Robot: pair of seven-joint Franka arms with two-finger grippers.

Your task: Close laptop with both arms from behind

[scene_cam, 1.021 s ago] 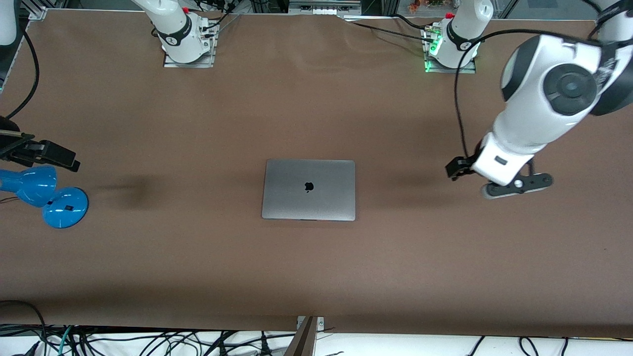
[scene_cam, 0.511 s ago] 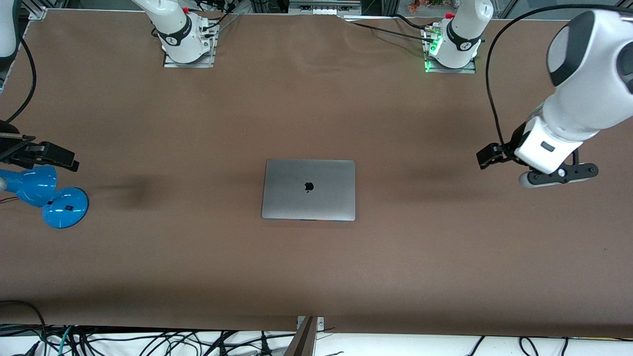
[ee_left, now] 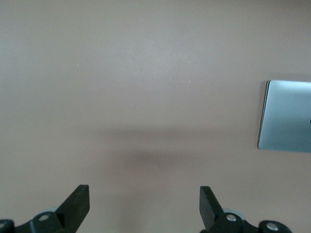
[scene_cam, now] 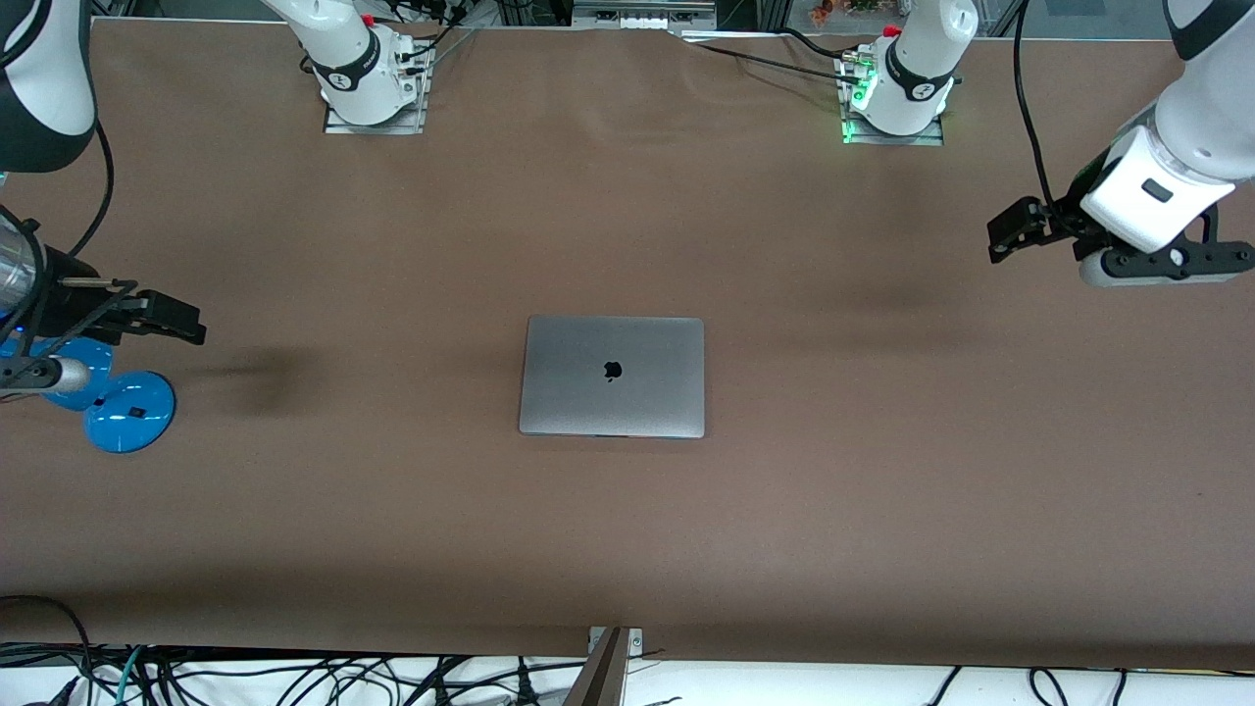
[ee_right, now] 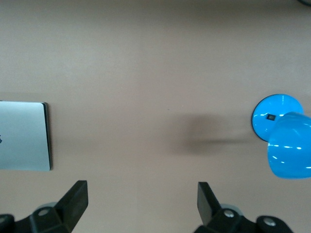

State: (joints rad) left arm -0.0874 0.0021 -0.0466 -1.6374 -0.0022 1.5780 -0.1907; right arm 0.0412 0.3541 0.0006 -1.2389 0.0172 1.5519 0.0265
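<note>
The silver-grey laptop [scene_cam: 612,376] lies shut and flat in the middle of the table, its dark logo facing up. An edge of it also shows in the left wrist view [ee_left: 286,115] and in the right wrist view [ee_right: 23,136]. My left gripper [scene_cam: 1157,265] hangs high over bare table toward the left arm's end, well away from the laptop. It is open [ee_left: 144,194] with nothing between its fingers. My right gripper [scene_cam: 44,371] hovers over bare table between the laptop and the blue lamp at the right arm's end. It is also open [ee_right: 141,190] and holds nothing.
A blue lamp [scene_cam: 127,412] stands at the right arm's end of the table, its round base [ee_right: 277,116] and head [ee_right: 290,150] below and to the side of my right gripper. Brown table [scene_cam: 627,539] spreads around the laptop. Cables hang along the table's edge nearest the front camera.
The left arm has swung up and away from the laptop toward its own end of the table. The right arm has shifted slightly near the lamp. The laptop has not moved.
</note>
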